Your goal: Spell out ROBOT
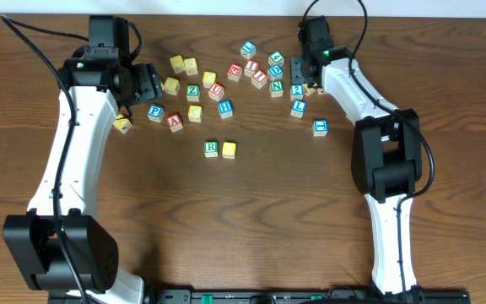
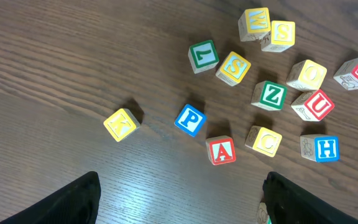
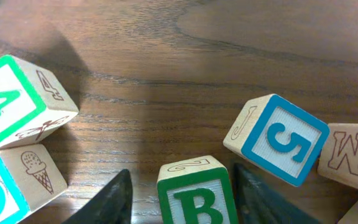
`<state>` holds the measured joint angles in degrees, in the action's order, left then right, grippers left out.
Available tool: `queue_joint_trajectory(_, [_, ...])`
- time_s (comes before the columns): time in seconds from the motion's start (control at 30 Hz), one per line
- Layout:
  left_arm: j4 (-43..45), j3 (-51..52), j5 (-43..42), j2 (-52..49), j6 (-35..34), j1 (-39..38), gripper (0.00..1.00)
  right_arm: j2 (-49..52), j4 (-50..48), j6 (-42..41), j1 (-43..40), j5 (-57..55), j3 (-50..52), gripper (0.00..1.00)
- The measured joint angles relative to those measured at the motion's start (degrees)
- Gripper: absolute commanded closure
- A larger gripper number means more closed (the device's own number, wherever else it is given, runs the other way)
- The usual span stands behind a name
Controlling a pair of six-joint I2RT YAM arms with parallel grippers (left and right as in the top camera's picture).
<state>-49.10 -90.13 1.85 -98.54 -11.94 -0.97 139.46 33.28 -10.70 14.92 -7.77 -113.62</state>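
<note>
Green B block [image 3: 197, 193] stood between my right fingers [image 3: 257, 205], spread and not yet pinching; I judged it needed centring before any squeeze. My left fingers [image 2: 73, 205] hung spread and empty above the table [image 2: 55, 74].

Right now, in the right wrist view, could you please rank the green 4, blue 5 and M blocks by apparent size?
Green wooden 4 block and blue wooden 5 block: alike, unranked.
Wooden M block: smallest, but cropped by frame.
</note>
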Motion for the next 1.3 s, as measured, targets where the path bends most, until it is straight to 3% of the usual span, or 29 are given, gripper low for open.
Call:
queue_joint_trajectory(0.07, [0.00, 0.00, 0.00, 0.02, 0.00, 0.00, 0.18, 0.00, -0.04, -0.70, -0.02, -0.02, 0.00, 0.68])
queue_joint_trajectory(0.57, [-0.02, 0.00, 0.00, 0.00, 0.00, 0.00, 0.18, -1.46, 0.28, -1.29, 0.26, 0.00, 0.00, 0.74])
queue_joint_trajectory(0.7, [0.02, 0.00, 0.00, 0.00, 0.00, 0.00, 0.18, -10.95, 4.68, -1.31, 1.90, 0.61, 0.02, 0.72])
queue_joint_trajectory(0.83, [0.07, 0.00, 0.00, 0.00, 0.00, 0.00, 0.18, -20.55, 17.09, -4.61, 7.43, 3.98, -0.74, 0.73])
queue_joint_trajectory(1.0, [0.04, 0.00, 0.00, -0.02, 0.00, 0.00, 0.18, -18.80, 27.98, -12.63, 12.26, 9.66, -0.09, 0.77])
queue_joint_trajectory(1.17, [0.00, 0.00, -0.02, -0.04, 0.00, 0.00, 0.18, -14.95, 29.05, -15.72, 16.83, 10.75, 1.29, 0.76])
queue_joint_trajectory(1.3, [-0.02, 0.00, -0.02, -0.04, 0.00, 0.00, 0.18, -14.97, 29.99, -15.80, 15.89, 10.58, 1.36, 0.72])
